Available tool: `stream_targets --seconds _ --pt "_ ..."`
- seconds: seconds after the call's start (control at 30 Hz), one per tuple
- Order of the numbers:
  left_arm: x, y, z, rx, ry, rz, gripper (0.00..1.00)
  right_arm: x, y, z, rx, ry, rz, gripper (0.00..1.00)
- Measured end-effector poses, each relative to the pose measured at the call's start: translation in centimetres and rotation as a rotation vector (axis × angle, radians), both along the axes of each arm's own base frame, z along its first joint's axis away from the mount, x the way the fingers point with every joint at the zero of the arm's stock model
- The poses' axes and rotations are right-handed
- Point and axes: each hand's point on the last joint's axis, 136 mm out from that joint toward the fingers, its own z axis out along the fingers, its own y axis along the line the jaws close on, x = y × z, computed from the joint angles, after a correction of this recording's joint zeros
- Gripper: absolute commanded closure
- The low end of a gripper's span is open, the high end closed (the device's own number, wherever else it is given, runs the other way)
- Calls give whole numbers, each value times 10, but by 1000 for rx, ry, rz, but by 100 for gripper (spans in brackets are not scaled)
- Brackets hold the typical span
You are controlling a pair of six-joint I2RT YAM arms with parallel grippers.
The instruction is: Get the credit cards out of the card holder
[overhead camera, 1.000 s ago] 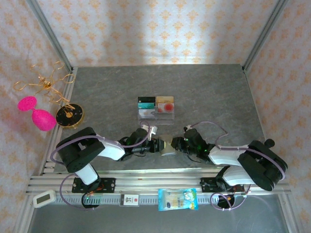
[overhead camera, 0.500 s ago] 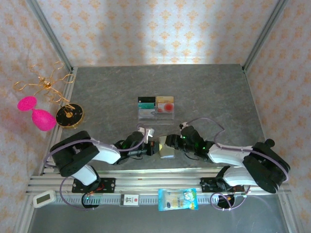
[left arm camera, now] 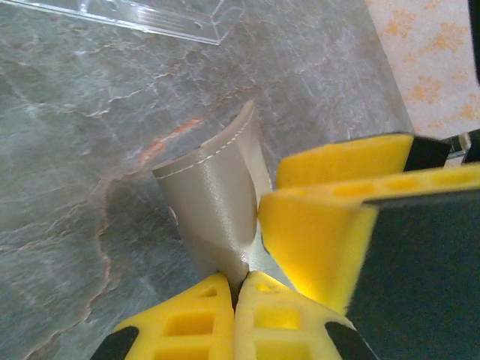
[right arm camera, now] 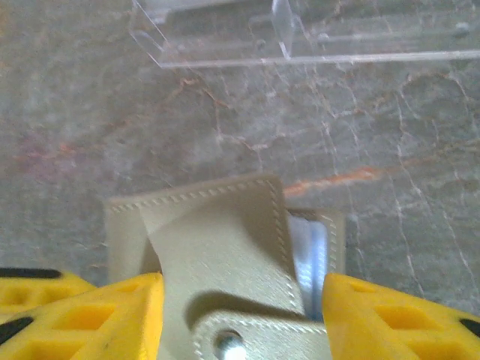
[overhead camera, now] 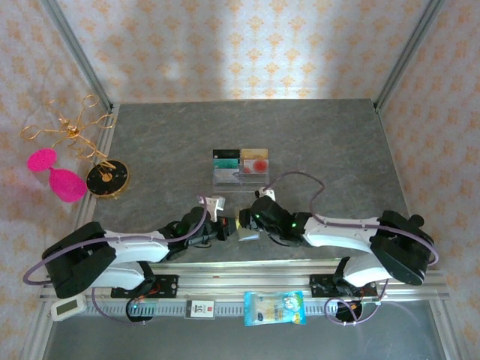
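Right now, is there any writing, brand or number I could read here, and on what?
No text is legible.
Too small: white label on the front rail; cards in the clear tray.
Blurred: print on the blue packet.
Blank or unreadable: small white display unit.
No text visible: card holder.

Found the card holder close to the front edge of the bench, a small grey-tan bifold with pale stitching along its rims, its cover flap lifted and curled upward, a metal snap on its tab and a strip of pale blue-grey lining showing beneath the flap. Saw one lower edge of it pinched between the closed fingers of the left gripper. Noted the credit cards well apart from it toward mid-bench, side by side in a clear tray, teal and dark at left, orange and red-and-white at right.
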Motion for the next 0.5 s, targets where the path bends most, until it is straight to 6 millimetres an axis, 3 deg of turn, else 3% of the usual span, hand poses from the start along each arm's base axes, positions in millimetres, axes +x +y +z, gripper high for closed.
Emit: stream_targets --seconds 0.27,0.5 --pt "-2 7 -4 9 18 24 100 -4 5 -15 -75 -6 28 48" --pt "-3 10 -9 24 35 34 100 -3 18 -16 -97 -29 65 88"
